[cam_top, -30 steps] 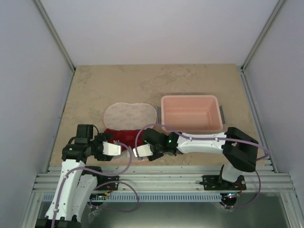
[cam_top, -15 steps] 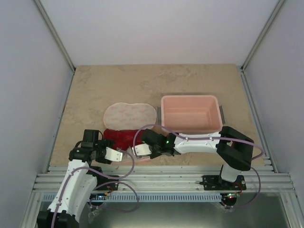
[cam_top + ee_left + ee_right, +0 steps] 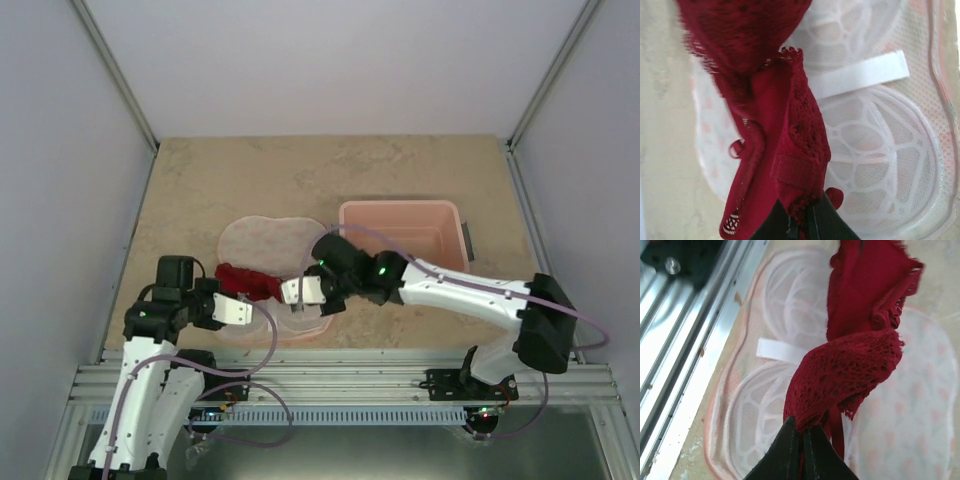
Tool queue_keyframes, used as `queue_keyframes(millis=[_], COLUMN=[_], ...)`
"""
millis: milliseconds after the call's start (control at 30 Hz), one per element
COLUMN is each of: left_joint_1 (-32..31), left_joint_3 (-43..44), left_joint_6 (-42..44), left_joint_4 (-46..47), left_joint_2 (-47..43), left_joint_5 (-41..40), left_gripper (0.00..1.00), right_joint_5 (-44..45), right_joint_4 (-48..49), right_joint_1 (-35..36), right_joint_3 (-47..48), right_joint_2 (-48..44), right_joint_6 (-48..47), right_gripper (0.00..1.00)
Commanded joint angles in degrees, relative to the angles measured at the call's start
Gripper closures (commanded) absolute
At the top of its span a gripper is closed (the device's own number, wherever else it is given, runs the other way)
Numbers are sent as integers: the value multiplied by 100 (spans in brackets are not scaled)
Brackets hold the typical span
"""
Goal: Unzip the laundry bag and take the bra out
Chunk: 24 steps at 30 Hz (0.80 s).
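Observation:
The laundry bag (image 3: 268, 238) lies unzipped and spread flat, its pale lining with white mesh cups (image 3: 880, 150) facing up. The dark red lace bra (image 3: 250, 282) hangs bunched above the bag's near half, held between both grippers. My left gripper (image 3: 232, 311) is shut on one end of the bra (image 3: 770, 100), its dark fingertips (image 3: 805, 227) pinching the fabric. My right gripper (image 3: 303, 292) is shut on the other end of the bra (image 3: 855, 355), and the bag's lining (image 3: 760, 400) shows beneath it.
A pink rectangular plastic tub (image 3: 400, 207) stands right of the bag, just beyond the right arm. The metal rail (image 3: 690, 340) of the table's near edge runs close beside the bag's near half. A white strap (image 3: 860, 75) crosses the lining.
Both grippers have shut on the bra. It has risen off the bag's near half and bunched up. The right arm has swung away from the near edge, toward the tub.

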Motion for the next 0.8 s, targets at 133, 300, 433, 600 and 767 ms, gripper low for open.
queue_keyframes(millis=[133, 300, 433, 600, 767], left_joint_1=[-39, -396, -986, -1342, -1761], left_joint_3=[2041, 3000, 3848, 4155, 3924], left_joint_6=[-1580, -2704, -3994, -6045, -7765], left_joint_4=[-1207, -1113, -799, 848, 2613], left_joint_2=[684, 1256, 2062, 2525, 3041], left_joint_5=[1471, 2040, 2222, 2707, 3007], left_gripper=[100, 100, 100, 100, 100], right_joint_5=[-2494, -2788, -2831, -2375, -1712], right_joint_4=[-1814, -2459, -3107, -3630, -3797], right_joint_1=[-1396, -2403, -3086, -3787, -4403], right_joint_3=[1176, 1741, 2128, 2255, 1699], right_joint_2=[-645, -879, -932, -1199, -1643], right_joint_6=[288, 357, 450, 768, 743], right_gripper=[100, 100, 100, 100, 100])
